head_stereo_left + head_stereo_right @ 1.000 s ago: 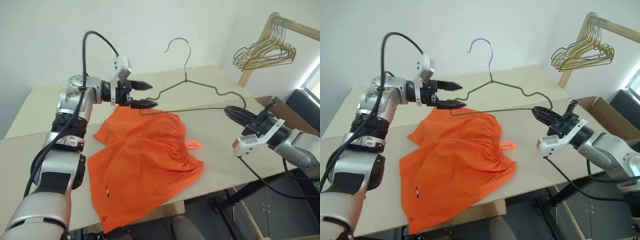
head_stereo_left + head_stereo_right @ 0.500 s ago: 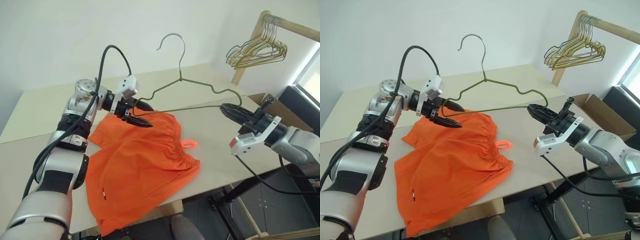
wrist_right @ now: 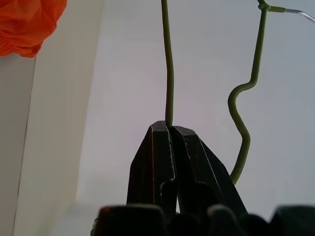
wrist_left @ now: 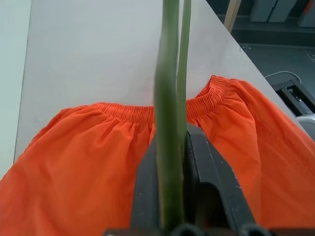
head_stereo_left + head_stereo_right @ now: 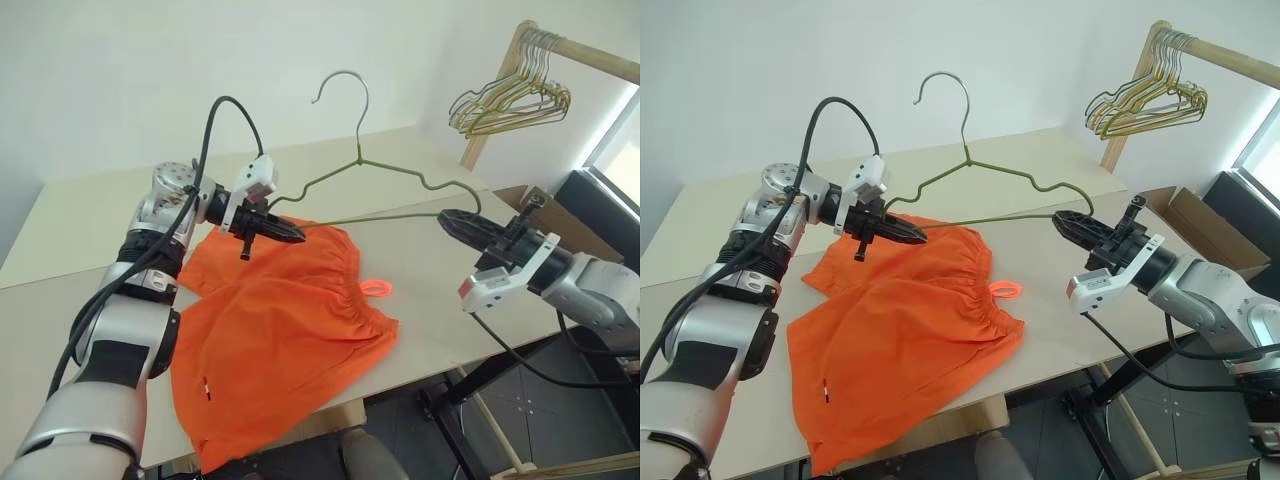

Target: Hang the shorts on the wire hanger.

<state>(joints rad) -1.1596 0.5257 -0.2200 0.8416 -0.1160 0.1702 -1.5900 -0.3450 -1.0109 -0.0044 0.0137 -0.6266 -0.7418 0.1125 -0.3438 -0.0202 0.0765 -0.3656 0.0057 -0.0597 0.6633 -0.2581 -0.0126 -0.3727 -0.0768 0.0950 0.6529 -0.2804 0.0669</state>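
The bright orange shorts (image 5: 285, 330) lie spread flat on the pale table (image 5: 430, 260), waistband toward the right. The olive wire hanger (image 5: 385, 190) hangs in the air above the shorts' far edge, hook up. My left gripper (image 5: 297, 235) is shut on the hanger's left corner; in the left wrist view the green wire (image 4: 170, 123) runs between the closed fingers (image 4: 214, 182) over the shorts (image 4: 74, 162). My right gripper (image 5: 448, 216) is shut on the hanger's right end, with the bottom wire (image 3: 169, 73) pinched at the fingertips (image 3: 160, 132).
A bunch of gold and green wire hangers (image 5: 512, 100) hangs on a wooden rail (image 5: 580, 50) at the far right. A cardboard box (image 5: 1185, 215) sits past the table's right edge. A white wall rises behind the table.
The left gripper came down a little toward the shorts and closed on the hanger's left corner. The right gripper kept its hold and stayed in place. The camera turned slightly.
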